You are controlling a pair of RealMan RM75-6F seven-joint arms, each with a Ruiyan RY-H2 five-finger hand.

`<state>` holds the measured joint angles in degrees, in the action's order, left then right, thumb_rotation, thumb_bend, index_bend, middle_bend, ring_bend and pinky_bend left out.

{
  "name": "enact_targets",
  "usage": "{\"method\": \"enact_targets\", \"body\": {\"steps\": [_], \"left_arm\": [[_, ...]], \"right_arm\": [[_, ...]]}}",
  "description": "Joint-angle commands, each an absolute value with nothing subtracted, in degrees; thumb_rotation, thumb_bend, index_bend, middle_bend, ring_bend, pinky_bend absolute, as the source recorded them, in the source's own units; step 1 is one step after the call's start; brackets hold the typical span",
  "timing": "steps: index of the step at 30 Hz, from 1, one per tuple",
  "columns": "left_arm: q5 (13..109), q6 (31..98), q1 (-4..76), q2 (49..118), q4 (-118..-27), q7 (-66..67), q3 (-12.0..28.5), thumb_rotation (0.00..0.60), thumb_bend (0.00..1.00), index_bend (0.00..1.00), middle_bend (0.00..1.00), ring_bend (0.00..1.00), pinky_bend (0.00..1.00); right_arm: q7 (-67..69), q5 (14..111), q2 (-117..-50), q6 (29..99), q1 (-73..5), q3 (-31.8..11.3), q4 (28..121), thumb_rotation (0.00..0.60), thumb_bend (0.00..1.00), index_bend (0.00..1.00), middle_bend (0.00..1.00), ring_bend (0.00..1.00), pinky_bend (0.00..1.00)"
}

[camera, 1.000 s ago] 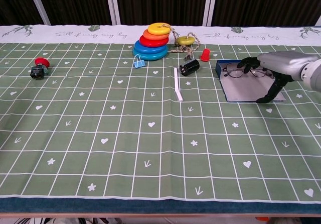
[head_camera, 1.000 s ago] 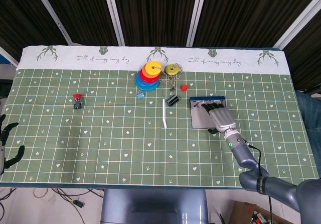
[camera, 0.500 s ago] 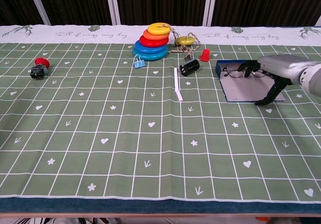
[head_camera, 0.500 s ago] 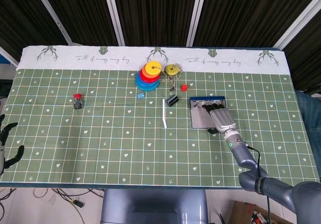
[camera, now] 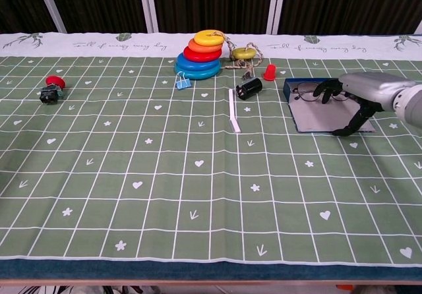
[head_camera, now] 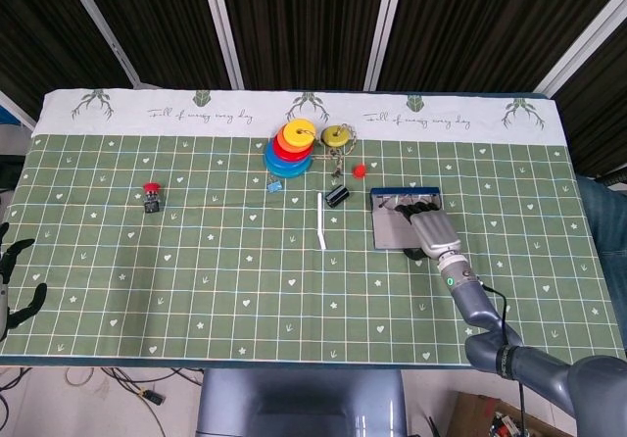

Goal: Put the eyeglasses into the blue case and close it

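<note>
Eyeglasses [camera: 318, 94] sit in the open blue case [camera: 310, 117], at its far end by the blue rim. I use the case as the reference for everything else.

Nearest to me, at the near left table edge in the head view, well apart from the case: left hand [head_camera: 12, 280], fingers spread, holding nothing, off the mat.

My right hand [camera: 353, 95] is over the case, coming in from its right side. Fingertips [camera: 326, 86] are down on the glasses at the far end; thumb reaches down toward the case's near right edge. Fingers are curved over the frame, but I cannot tell whether they actually clamp it or just rest on it. In the head view the hand [head_camera: 428, 223] covers most of the case's right half.

Case lid lies flat open toward me, grey inner face up.

Left of the case: white strip [camera: 233, 118] lying lengthwise on the mat. Just left of the case's far corner: black cylinder [camera: 249, 88] on its side. Slightly farther back, red cone [camera: 269, 72].

Farther back and left: ring stack [camera: 200, 55], blue at the bottom, yellow on top. Blue binder clip [camera: 184, 82] at its near edge. Yellow ring [camera: 242, 52] with cord, right of the stack.

Far left of the case: red-topped black button [camera: 51, 88].
</note>
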<state>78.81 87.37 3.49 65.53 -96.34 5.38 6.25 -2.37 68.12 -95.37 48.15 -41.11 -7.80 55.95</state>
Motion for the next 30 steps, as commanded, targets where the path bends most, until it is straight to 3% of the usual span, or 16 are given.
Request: {"method": "enact_targets", "body": {"steps": [1,17,30], "left_arm": [[78.81,87.36,3.49,65.54,-96.32,5.41,6.24,0.600,0.34,0.21,0.00,0.00,0.00],[78.71,87.23,3.51,65.52,-96.38,5.56,6.22,0.600,0.34,0.21,0.00,0.00,0.00],[78.56,86.90,3.58,65.43,-96.43,5.84,6.12,0.600,0.34,0.21,0.00,0.00,0.00]], "right_arm": [[-2.31,68.25,-95.38,47.82,-41.02,-7.77,55.78,0.600,0.34,0.22,0.27,0.20,0.20],[-0.46,69.82,-95.08,46.93,-40.88,-8.30,55.70,0.600,0.54,0.26,0.33,0.23,0.20],[0.07,70.04,-95.08,46.33,-40.83,-8.81,55.37,0.600,0.62,0.30,0.40,0.27,0.20]]}}
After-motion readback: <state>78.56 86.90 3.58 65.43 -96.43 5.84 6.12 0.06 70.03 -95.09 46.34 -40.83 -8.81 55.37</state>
